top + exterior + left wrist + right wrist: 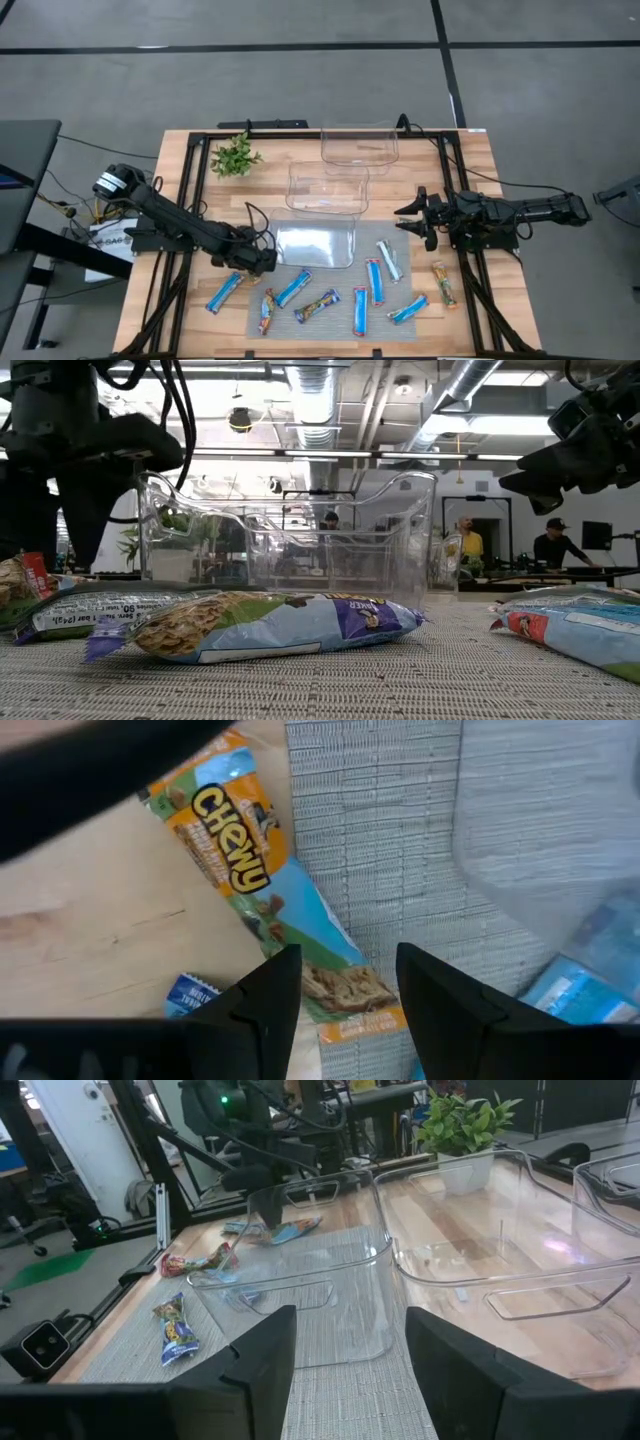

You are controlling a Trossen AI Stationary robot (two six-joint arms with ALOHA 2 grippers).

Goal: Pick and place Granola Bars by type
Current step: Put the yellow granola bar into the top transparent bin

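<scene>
The left gripper (262, 262) is hanging low over the table, at about 9 o'clock from the middle of the grey mat (330, 275). Its two fingers (268, 1005) are standing apart with nothing between them. Right under it a blue and orange bar (265, 890) is lying flat, half on the wood and half on the mat edge. It is not being touched.

The right gripper (412, 222) is waiting at about 3 o'clock, up off the table, pointing toward the bins. Its fingers (265, 1355) are also standing apart and are holding nothing.

The Granola Bars (372, 281) are lying spread out along the near side of the table, from 7 o'clock round to 4 o'clock. Most are blue. One orange-brown bar (443, 284) is sitting on the wood at 4 o'clock, just off the mat. A red mixed-colour bar (267, 311) is lying at 7 o'clock.

Three clear bins are sitting in a row from the middle toward 12 o'clock. The nearest bin (315, 246) is sitting on the mat. A small green plant (235, 156) is standing at 11 o'clock.
</scene>
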